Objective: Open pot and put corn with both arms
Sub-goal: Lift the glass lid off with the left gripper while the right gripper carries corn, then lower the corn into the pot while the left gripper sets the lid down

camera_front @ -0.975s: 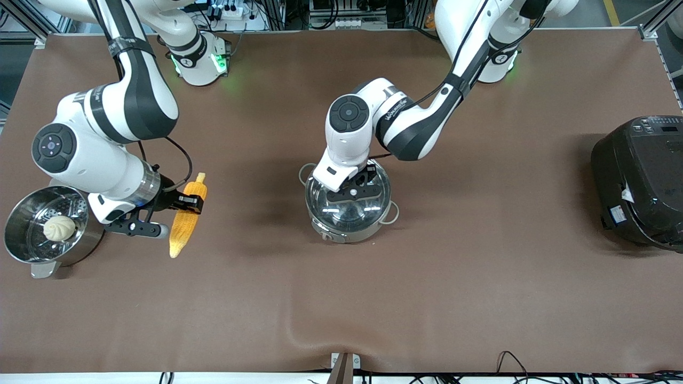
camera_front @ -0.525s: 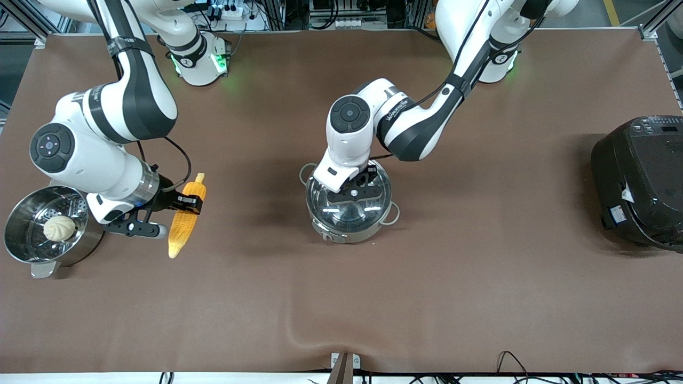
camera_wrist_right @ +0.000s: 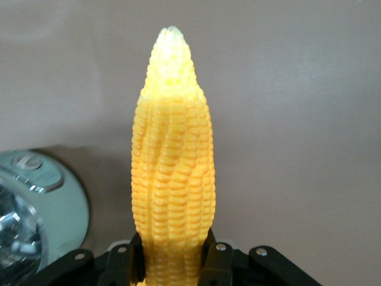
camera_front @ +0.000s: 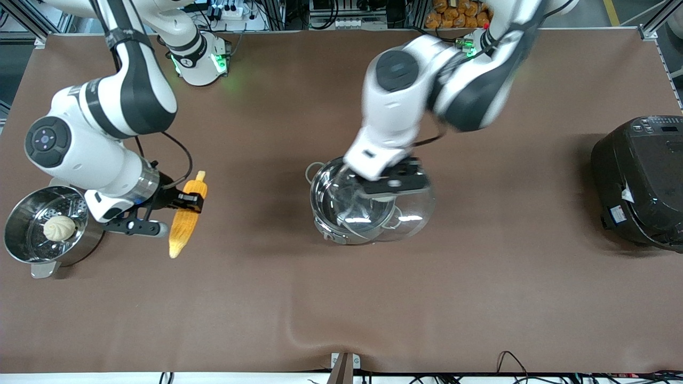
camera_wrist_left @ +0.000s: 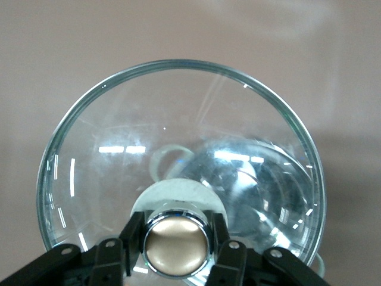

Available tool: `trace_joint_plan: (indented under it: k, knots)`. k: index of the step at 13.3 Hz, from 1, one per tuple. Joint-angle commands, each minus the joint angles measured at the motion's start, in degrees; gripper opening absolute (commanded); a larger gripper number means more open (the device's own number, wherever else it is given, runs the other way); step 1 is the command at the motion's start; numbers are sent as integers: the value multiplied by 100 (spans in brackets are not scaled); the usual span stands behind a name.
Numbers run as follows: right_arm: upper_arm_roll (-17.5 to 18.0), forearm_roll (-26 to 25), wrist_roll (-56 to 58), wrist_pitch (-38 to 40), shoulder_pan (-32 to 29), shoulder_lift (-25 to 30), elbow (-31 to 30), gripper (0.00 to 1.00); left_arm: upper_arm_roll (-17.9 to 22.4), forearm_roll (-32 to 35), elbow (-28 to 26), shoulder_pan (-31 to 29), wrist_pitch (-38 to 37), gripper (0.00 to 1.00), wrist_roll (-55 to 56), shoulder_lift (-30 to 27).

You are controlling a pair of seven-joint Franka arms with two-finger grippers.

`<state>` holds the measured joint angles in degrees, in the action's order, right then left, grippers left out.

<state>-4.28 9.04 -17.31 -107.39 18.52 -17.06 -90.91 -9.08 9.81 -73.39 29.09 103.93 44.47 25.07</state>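
1. Holding the clear round glass lid (camera_front: 392,210) by its copper-coloured knob (camera_wrist_left: 176,245), the left gripper (camera_front: 396,184) hangs over the round shiny steel pot (camera_front: 347,205). Its 2 black fingers (camera_wrist_left: 132,235) are squeezed tight on the knob.
2. That lid is up in the air, off the pot and partly past its rim, toward the left arm's end of the table. So the opening step looks about half done.
3. The right gripper (camera_front: 184,204) grips the long yellow-orange corn cob (camera_front: 185,221) near its stem end. It hangs over the brown table (camera_front: 341,298), beside the steel steamer pot (camera_front: 45,226) with the round white bun (camera_front: 58,228) inside.
4. A big black cooker (camera_front: 640,181) sits at the left arm's end of the table.
5. Next, I think the left arm must carry the lid clear of the pot. Then the right arm can bring the corn over the open pot and drop it in.
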Motion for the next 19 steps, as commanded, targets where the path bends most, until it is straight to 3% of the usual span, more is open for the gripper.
trace_joint_plan:
  k: [1,4,6,8,10,12,16,19]
  knots:
    - [-47,28,-596,166,738,-104,318,0,-68,-41,-167,-613,-214,0,-394,-546]
    - [-55,-25,-957,139,1634,-534,731,0,-76,-58,-167,-1263,-750,0,-1315,-810]
    - [-56,-103,-1361,131,2152,-946,1135,0,-68,-521,-211,-1860,-873,0,-2271,-907]
    - [-56,-506,-2018,78,2689,-1430,1478,0,-76,-735,-438,-2502,-989,0,-2600,-1021]
    - [-56,-666,-2539,-700,3086,-1738,1594,0,-68,-744,-728,-2821,-910,0,-2882,-1022]
    - [-73,-693,-2733,-1143,3367,-1994,1594,0,-68,-744,-1420,-3014,-412,0,-2856,-1039]
    - [-82,-842,-2743,-1188,3307,-2231,1602,0,-59,-744,-3686,-3077,1905,0,-2400,-1320]
    - [-108,-1149,-2725,-1618,3132,-2487,1717,0,-76,-656,-4323,-2937,2719,0,-2049,-1093]
